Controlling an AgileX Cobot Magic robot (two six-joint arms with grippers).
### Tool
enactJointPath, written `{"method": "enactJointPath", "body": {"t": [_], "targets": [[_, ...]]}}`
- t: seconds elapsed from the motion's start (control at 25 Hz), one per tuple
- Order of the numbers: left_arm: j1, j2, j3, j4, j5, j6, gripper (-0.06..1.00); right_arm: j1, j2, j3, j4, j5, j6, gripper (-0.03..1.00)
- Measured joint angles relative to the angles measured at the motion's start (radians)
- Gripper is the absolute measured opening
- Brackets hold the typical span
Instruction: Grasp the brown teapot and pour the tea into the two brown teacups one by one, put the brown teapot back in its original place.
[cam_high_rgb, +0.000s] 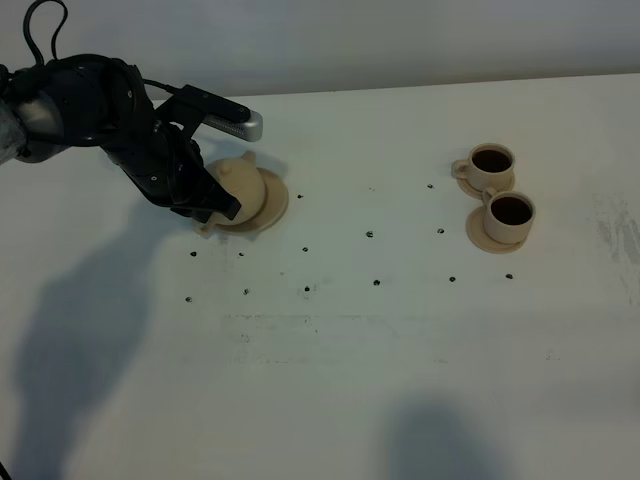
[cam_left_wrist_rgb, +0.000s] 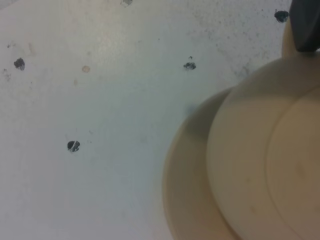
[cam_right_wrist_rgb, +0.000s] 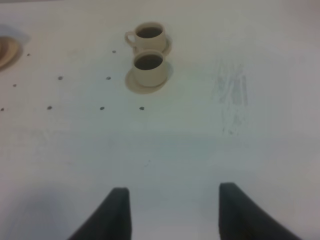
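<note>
The brown teapot (cam_high_rgb: 243, 184) sits on its wide tan saucer (cam_high_rgb: 277, 203) at the back left. My left gripper (cam_high_rgb: 212, 205) is down at the teapot's left side and covers part of it. In the left wrist view the teapot (cam_left_wrist_rgb: 260, 160) and saucer (cam_left_wrist_rgb: 182, 185) fill the right side of the frame, and one dark fingertip (cam_left_wrist_rgb: 304, 25) lies against a tan part of the pot; the other finger is hidden. The two brown teacups (cam_high_rgb: 492, 163) (cam_high_rgb: 510, 214) stand on small saucers at the back right, both dark inside. My right gripper (cam_right_wrist_rgb: 172, 210) is open and empty, well short of the cups (cam_right_wrist_rgb: 149, 34) (cam_right_wrist_rgb: 149, 66).
Small black marks (cam_high_rgb: 369, 235) dot the white table between the teapot and the cups. A scuffed patch (cam_high_rgb: 615, 235) lies near the table's right edge. The edge of the wide saucer (cam_right_wrist_rgb: 7, 50) shows in the right wrist view.
</note>
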Motion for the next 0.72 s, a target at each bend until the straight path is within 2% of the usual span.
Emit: {"method": "enactJointPath", "body": {"t": [0.48, 0.72], "targets": [[0.0, 0.0, 0.0, -0.041, -0.004, 0.0, 0.11, 0.0, 0.0, 0.0, 0.0, 0.0, 0.0, 0.4], [0.0, -0.006, 0.0, -0.046, 0.008, 0.0, 0.27, 0.0, 0.0, 0.0, 0.0, 0.0, 0.0, 0.4]]}}
